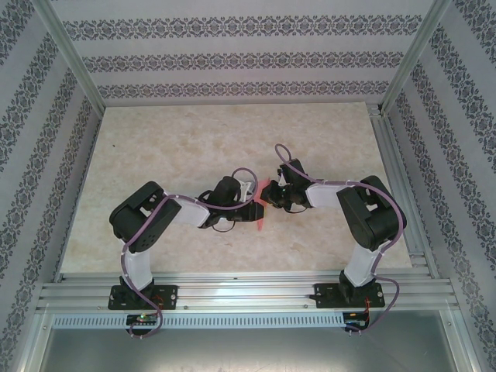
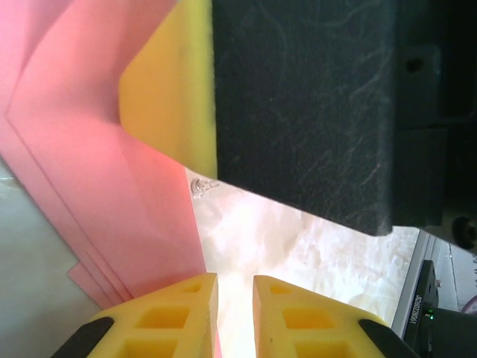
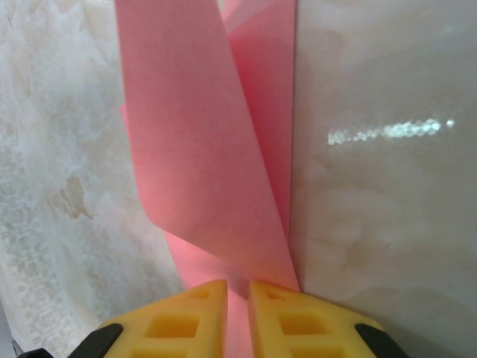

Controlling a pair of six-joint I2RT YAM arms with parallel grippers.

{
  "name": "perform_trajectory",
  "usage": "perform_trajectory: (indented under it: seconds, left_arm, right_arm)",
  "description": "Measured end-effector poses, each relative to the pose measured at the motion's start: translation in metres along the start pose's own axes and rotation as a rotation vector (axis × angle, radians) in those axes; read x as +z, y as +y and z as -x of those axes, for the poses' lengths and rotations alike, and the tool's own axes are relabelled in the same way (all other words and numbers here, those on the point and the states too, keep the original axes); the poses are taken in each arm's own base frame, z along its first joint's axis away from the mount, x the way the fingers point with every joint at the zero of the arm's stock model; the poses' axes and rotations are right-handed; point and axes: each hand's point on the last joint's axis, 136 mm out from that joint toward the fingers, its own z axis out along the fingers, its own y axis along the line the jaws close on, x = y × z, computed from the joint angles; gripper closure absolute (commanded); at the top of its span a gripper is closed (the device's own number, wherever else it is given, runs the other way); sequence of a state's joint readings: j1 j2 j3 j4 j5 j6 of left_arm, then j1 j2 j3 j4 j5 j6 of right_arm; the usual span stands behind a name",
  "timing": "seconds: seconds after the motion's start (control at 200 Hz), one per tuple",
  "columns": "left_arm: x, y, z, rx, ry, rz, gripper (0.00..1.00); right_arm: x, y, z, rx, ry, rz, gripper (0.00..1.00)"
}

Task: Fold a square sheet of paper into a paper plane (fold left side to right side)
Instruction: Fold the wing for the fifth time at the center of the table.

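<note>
Two arms stand at the near edge of the one pale table [image 1: 178,147], and both reach in to meet at its middle; the left arm [image 1: 147,225] bends in from its side, elbow out; its gripper [image 2: 235,317] shows two yellow fingertips [image 2: 182,313] drawn close, with a slim bright gap between them; the paper's edge runs down to the left tip, but whether it is pinched there I cannot tell; one sheet of pink paper [image 1: 261,220] sits between the two grippers at the table's centre, folded narrow; from the left wrist it lies to the left of the fingers, creased, with several stepped edges at its lower corner; the right gripper [image 3: 238,313] has its two yellow tips nearly together, and the paper runs straight into the slot between them, so it is clamped on the paper; above that grip one flap lifts and leans left while a second strip lies along the table; one black finger [image 2: 298,104] with a yellow pad [image 2: 175,89] sits close against the fold; the right arm [image 1: 368,217] mirrors the left
</note>
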State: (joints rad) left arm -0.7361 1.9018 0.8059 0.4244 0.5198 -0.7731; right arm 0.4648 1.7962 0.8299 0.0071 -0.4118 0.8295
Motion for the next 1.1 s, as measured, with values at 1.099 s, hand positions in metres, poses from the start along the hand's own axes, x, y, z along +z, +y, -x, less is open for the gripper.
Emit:
perform_trajectory:
  seconds: [1.099]
  left_arm:
    - [0.026,-0.022,-0.019,0.052,0.060,0.005,0.80]
  right_arm:
    - [-0.001,-0.005,0.005,0.035,0.007,-0.012,0.83]
